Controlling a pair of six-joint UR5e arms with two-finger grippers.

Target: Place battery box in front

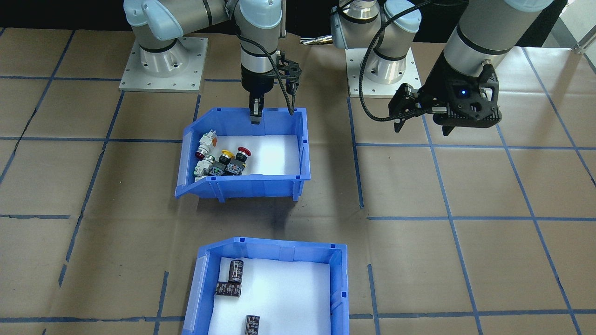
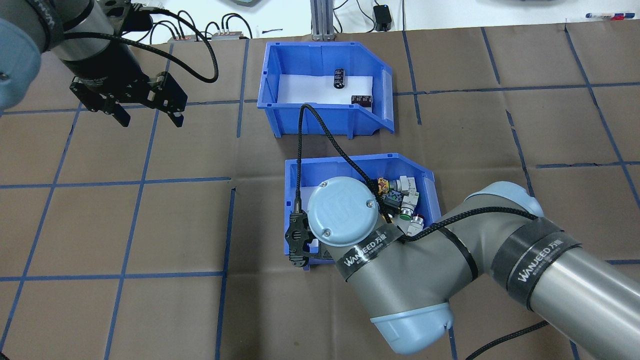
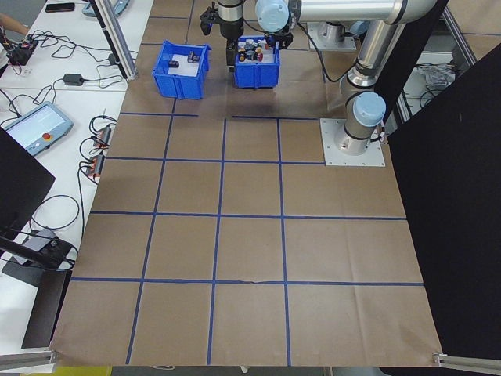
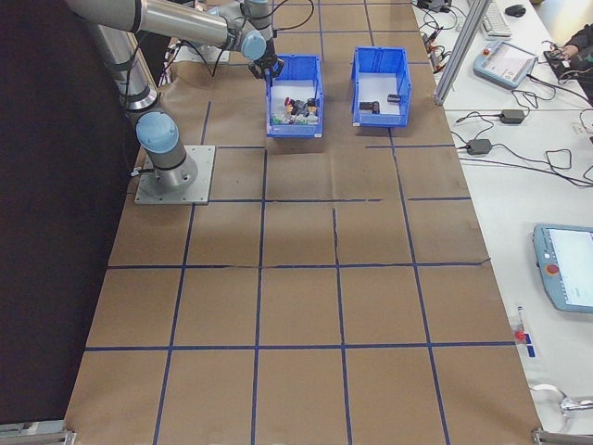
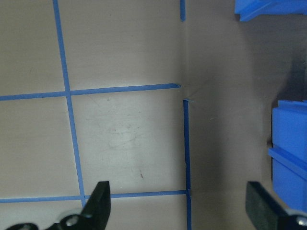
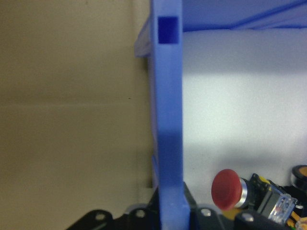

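Note:
The battery box (image 1: 279, 251) is a blue open bin with a white floor. It stands on the table on the side far from the robot's bases, also seen as the battery box (image 2: 310, 120), and holds dark cylindrical batteries (image 1: 235, 271). A second blue bin (image 1: 251, 186) with coloured push-buttons (image 1: 222, 160) sits between it and the bases. My right gripper (image 1: 255, 116) is shut on that bin's rear wall (image 6: 168, 120), which runs up between its fingers. My left gripper (image 2: 150, 117) hangs open and empty over bare table, well off to the side of both bins.
Brown paper with a blue tape grid (image 2: 150, 180) covers the table. The two arm base plates (image 1: 163, 65) stand behind the button bin. Cables and small devices (image 2: 225, 35) lie beyond the table's far edge, near the battery box. The right arm's elbow (image 2: 425, 280) overhangs the near side.

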